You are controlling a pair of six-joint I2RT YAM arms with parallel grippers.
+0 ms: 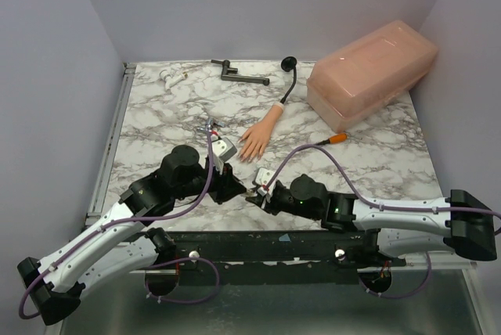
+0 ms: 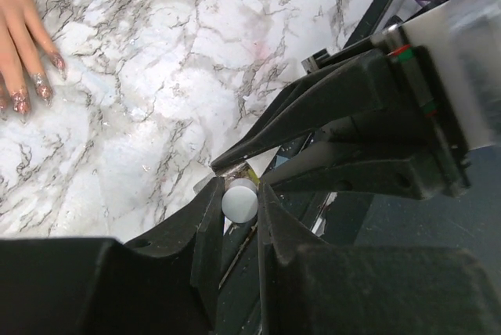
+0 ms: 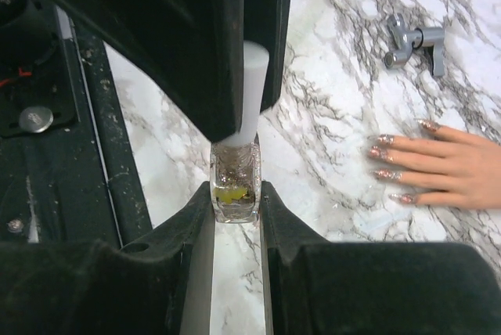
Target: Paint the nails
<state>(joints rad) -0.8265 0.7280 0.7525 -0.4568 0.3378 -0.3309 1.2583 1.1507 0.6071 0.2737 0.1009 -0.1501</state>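
Note:
The peach mannequin hand lies palm down mid-table, its black stem curving away behind it. Its nails are glittery reddish and also show in the left wrist view. My right gripper is shut on a small clear nail polish bottle with glitter inside. My left gripper is shut on the bottle's white cap, which still sits on the bottle neck. Both grippers meet near the table's front edge, in front of the hand.
A large pinkish translucent box stands at the back right. A black tool and a white object lie at the back. An orange-handled tool lies right of the hand. A grey metal piece lies left of the hand.

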